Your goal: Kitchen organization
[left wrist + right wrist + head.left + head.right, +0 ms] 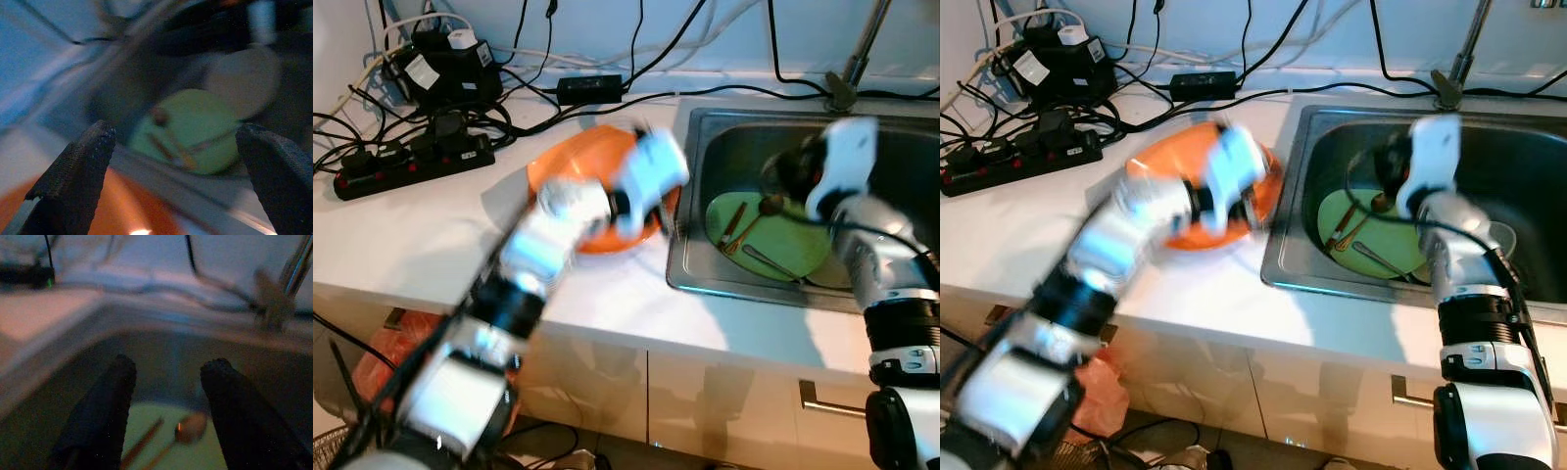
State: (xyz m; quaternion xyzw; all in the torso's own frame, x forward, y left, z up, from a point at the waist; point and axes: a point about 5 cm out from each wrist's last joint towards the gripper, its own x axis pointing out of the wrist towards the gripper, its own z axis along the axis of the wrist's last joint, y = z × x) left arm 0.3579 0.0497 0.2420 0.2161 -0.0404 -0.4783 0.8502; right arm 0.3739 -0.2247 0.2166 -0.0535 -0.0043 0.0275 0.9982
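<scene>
An orange bowl (570,157) lies on the white counter just left of the steel sink (690,211). My left gripper (176,129), blurred by motion, hovers over the bowl's sink-side rim; its fingers are open and hold nothing. In the sink lies a green plate (783,240) carrying a wooden spoon, a brown-handled utensil and a metal spoon (769,262). My right gripper (171,363) hangs inside the sink above the green plate's far edge, open with nothing between its fingers. A pale dish (242,81) rests beside the green plate.
A black power strip (411,162), adapters and tangled cables crowd the counter's back left. The faucet (857,59) rises behind the sink. Below the counter are cabinet doors with a handle (832,401) and an orange bag (396,348).
</scene>
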